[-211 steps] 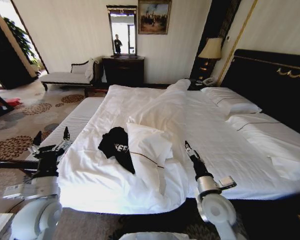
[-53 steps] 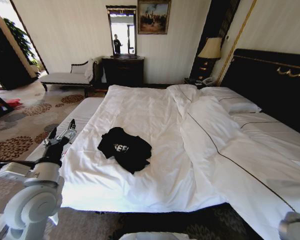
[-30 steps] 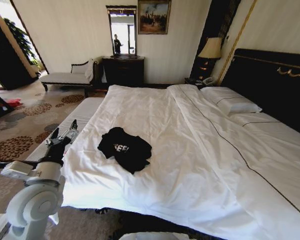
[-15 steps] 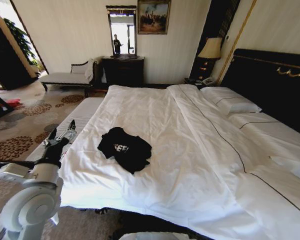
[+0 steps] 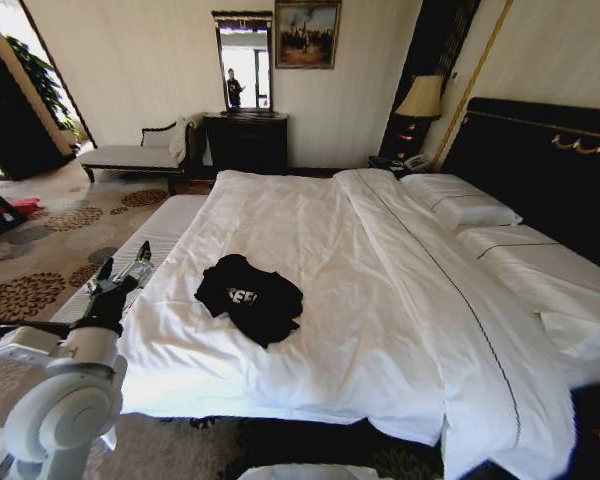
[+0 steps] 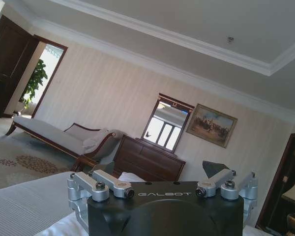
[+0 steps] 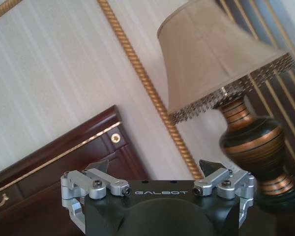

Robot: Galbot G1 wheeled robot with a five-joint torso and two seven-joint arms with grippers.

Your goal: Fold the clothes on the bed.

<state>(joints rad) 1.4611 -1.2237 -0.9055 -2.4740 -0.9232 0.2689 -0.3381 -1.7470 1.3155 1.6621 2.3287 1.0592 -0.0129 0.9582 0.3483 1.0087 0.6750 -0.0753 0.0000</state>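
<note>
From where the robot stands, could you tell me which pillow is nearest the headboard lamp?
The far pillow, lying at the bed's top corner just below the lamp; the other pillow lies closer to the robot.

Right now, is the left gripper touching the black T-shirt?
Apart. The head view shows the left gripper, open, at the bed's edge, with bare white sheet between it and the black T-shirt.
</note>
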